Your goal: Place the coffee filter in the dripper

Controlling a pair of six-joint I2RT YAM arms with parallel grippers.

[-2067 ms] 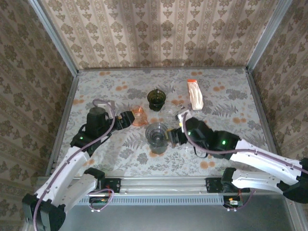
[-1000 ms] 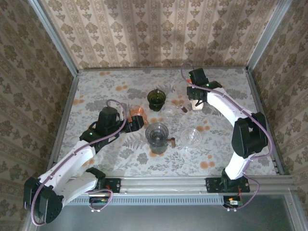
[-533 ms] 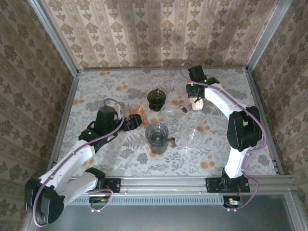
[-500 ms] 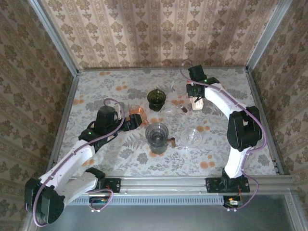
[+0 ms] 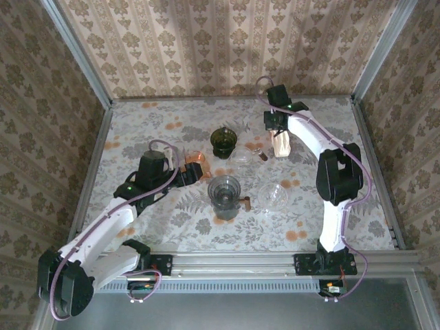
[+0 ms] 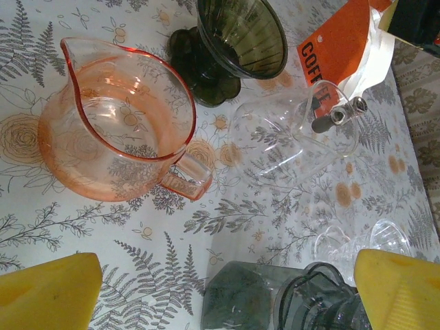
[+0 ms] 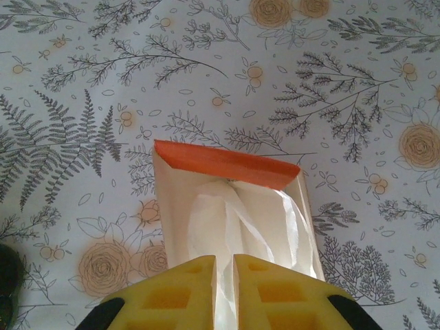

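Surface [image 5: 130, 127] lies bare along the left edge, with free room there. Left fingers [image 6: 48, 292] are spread wide, holding nothing, just short of the pink pitcher [image 6: 117, 130]. Past it, mid-surface, stands the green dripper [image 6: 237, 38]. Near the far right edge, right fingers [image 7: 168, 295] almost meet, still empty, above a coffee filter [image 7: 213, 220] inside its pack [image 7: 227, 165].

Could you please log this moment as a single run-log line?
right gripper: part shut, empty, at filter pack | left gripper: open, by pink pitcher | green dripper: empty
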